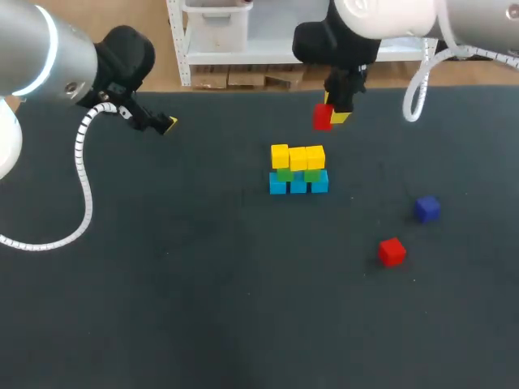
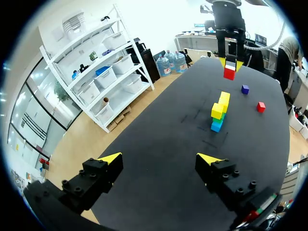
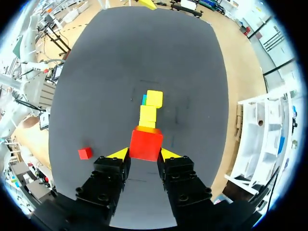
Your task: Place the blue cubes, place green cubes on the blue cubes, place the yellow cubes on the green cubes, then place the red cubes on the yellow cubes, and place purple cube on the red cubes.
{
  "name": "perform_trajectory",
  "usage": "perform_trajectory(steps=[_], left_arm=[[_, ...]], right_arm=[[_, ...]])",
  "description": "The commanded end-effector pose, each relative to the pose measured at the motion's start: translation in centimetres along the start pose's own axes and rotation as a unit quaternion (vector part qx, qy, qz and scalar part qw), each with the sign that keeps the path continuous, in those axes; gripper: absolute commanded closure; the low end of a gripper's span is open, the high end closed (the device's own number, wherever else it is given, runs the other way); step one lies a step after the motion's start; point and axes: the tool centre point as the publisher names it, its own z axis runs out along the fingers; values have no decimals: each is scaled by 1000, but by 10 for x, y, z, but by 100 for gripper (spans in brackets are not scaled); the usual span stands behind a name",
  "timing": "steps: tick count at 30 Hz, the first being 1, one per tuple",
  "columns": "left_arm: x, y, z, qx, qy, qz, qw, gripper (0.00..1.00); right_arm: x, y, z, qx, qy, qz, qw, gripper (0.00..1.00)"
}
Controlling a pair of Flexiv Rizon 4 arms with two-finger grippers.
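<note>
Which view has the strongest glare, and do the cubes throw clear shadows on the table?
Left wrist view: strongest glare, white light above the far edge of the table. Head view: even light; the loose red cube throws only a faint shadow on the table. Right wrist view: the held red cube is evenly lit, without glare.

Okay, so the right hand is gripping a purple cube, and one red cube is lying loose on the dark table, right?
Not quite. The right hand is gripping a red cube, not a purple one; the right wrist view shows this. The purple cube sits on the dark table, where the loose red cube also lies, as you said.
</note>
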Motion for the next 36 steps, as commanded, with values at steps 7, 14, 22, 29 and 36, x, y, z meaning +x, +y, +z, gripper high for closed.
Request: perform_trajectory(steps=[7,14,22,29,36], left_arm=[[1,2,0,4,-2,2,1000,0],[1,2,0,4,-2,2,1000,0],[1,2,0,4,-2,2,1000,0],[1,2,0,4,-2,2,1000,0],[1,2,0,4,-2,2,1000,0]], right_arm=[[-15,-11,14,-31,6,-17,999,100],[-24,-14,21,-44,9,-29,999,100],[-34,-14,31,-60,13,-33,998,100],[-39,-12,37,-69,12,-33,997,100],[-40,-10,44,-75,8,-29,997,100]])
